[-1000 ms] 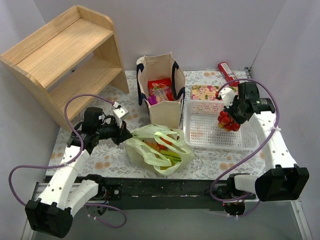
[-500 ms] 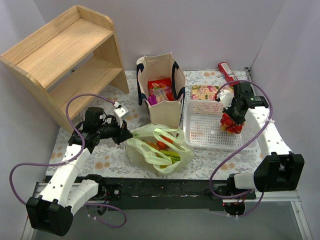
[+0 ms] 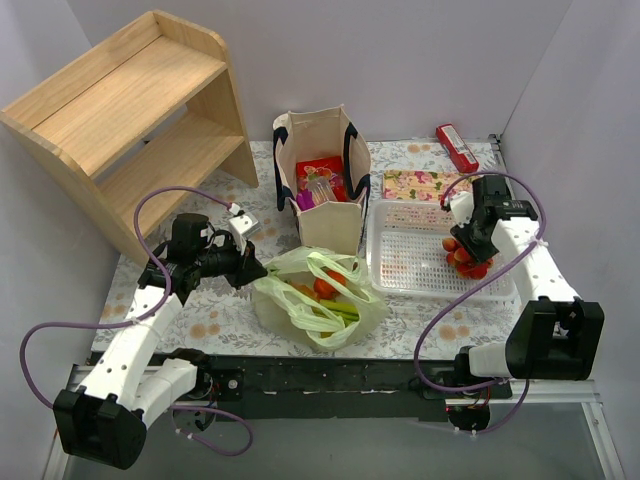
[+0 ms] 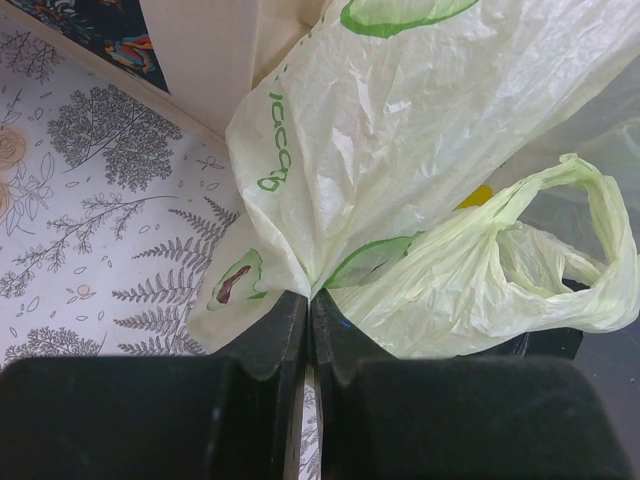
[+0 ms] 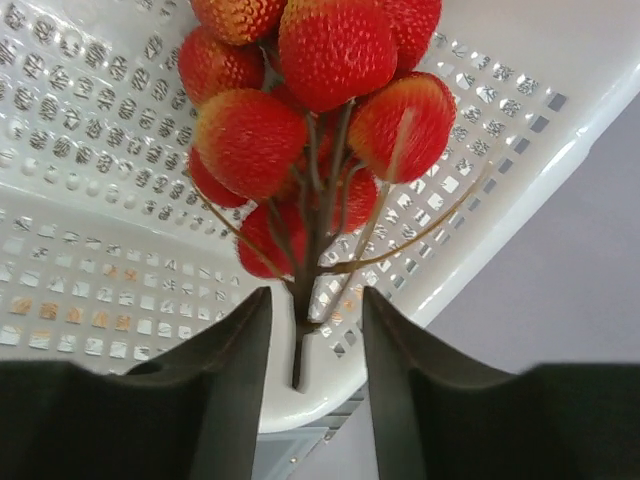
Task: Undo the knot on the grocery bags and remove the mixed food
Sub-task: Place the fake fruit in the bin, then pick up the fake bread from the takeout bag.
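Top external view showed the wooden shelf (image 3: 130, 110) at the far left of the counter (image 3: 205, 322). The left tool (image 4: 308, 305) was clenched on a fold of the pale green plastic bag (image 3: 345, 318), which lay on the counter just in front of the canvas tote (image 3: 330, 225). One handle loop (image 4: 592, 232) of the bag stood free, and red and green food (image 3: 325, 291) showed in its open mouth. Right of the tote sat the white basket (image 3: 400, 285). The strawberries (image 5: 320, 60) rested in the basket by its right wall. The right tool (image 5: 315, 300) was released, its jaws parted on either side of the strawberry stem (image 5: 299, 340).
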Controlling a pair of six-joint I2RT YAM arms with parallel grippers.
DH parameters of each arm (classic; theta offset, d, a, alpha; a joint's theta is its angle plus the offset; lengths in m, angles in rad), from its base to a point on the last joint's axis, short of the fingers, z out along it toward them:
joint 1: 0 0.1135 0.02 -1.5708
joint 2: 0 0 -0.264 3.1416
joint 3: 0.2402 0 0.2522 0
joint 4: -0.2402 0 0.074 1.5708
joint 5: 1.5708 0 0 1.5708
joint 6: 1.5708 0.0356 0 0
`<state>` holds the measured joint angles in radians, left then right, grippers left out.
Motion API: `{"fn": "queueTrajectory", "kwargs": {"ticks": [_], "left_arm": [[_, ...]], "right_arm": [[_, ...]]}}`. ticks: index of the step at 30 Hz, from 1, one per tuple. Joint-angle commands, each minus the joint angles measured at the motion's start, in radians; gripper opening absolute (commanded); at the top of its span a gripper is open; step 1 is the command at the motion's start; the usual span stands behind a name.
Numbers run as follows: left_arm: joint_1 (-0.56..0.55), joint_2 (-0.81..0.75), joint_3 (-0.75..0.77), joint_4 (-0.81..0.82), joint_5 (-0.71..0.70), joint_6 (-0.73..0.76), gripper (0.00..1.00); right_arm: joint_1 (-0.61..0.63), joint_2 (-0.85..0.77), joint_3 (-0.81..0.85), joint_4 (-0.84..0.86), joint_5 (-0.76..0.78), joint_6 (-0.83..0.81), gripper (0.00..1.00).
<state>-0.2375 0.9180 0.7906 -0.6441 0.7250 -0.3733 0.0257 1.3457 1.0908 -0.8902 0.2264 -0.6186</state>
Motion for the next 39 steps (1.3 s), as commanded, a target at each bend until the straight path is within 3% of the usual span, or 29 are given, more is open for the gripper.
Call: {"fn": "queueTrajectory", "kwargs": {"ticks": [1,3,4,5,9,10,13,14,15,20,25,27,30,32,37,39], "left_arm": [[0.007,0.001,0.027,0.011,0.044,0.005,0.04],[0.006,-0.002,0.027,0.009,0.042,0.008,0.04],[0.007,-0.001,0.027,0.006,0.044,0.01,0.04],[0.007,-0.002,0.027,0.004,0.05,0.013,0.05],[0.007,0.001,0.033,-0.018,0.094,0.027,0.08],[0.007,0.002,0.035,-0.02,0.099,0.025,0.08],[0.007,0.005,0.041,-0.022,0.106,0.017,0.08],[0.007,0.008,0.044,-0.023,0.106,0.016,0.08],[0.006,0.01,0.047,-0.028,0.105,0.019,0.08],[0.006,0.019,0.059,-0.054,0.106,0.037,0.04],[0.006,0.053,0.088,-0.072,0.119,0.043,0.0],[0.006,0.061,0.099,-0.075,0.117,0.036,0.0],[0.007,0.05,0.114,-0.091,0.103,0.025,0.0],[0.006,0.027,0.119,-0.111,0.084,0.037,0.0],[0.006,-0.024,0.11,-0.216,0.027,0.178,0.0],[0.004,-0.065,0.084,-0.2,-0.005,0.197,0.0]], "right_arm": [[-0.013,-0.023,0.044,-0.036,-0.05,0.043,0.58],[-0.013,-0.017,0.142,-0.108,-0.119,0.059,0.62],[-0.013,-0.013,0.188,-0.136,-0.216,0.069,0.84],[-0.013,-0.004,0.23,-0.16,-0.273,0.077,0.96],[-0.006,0.003,0.5,-0.268,-0.585,0.071,0.98],[0.0,0.0,0.541,-0.276,-0.686,0.074,0.98],[0.118,-0.01,0.699,-0.263,-0.757,0.086,0.93],[0.181,-0.014,0.725,-0.238,-0.733,0.095,0.92],[0.33,-0.016,0.748,-0.23,-0.701,0.092,0.91],[0.617,0.084,0.944,-0.3,-0.684,0.033,0.78],[1.05,0.191,1.034,-0.32,-0.549,-0.099,0.67],[1.201,0.24,0.988,-0.306,-0.513,-0.122,0.59],[1.278,0.254,0.78,-0.227,-0.478,-0.138,0.35],[1.283,0.231,0.663,-0.17,-0.486,-0.132,0.25],[1.284,0.11,0.384,-0.121,-0.434,-0.139,0.2],[1.292,0.032,0.27,-0.07,-0.426,-0.116,0.25]]}}
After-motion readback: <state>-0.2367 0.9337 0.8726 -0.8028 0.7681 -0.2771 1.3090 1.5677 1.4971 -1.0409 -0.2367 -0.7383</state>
